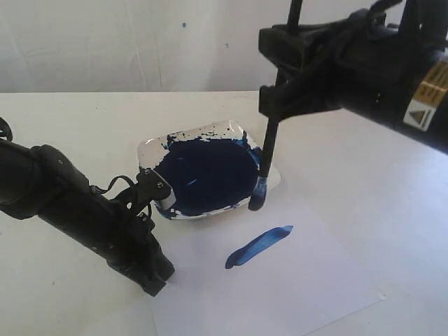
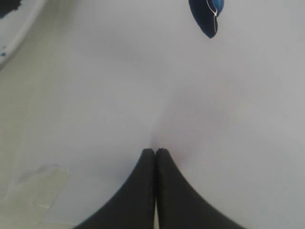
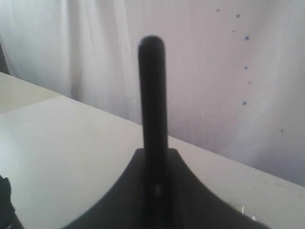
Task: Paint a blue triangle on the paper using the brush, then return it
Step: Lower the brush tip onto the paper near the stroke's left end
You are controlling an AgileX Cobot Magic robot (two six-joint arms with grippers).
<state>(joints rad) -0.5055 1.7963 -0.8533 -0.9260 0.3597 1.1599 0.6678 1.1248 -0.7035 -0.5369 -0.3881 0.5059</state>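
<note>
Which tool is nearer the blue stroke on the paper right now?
Left. The left tool is shut, low by the paper, beside the blue stroke. The right tool holds the brush well above, by the dish edge.

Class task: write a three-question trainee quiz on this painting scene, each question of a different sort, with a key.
1. True or false: the right gripper holds the brush.
2. How many blue strokes lie on the paper? A) none B) one C) three
3. Fill in: the left gripper is ____ (open/shut).
Key: 1 true; 2 B; 3 shut.
</note>
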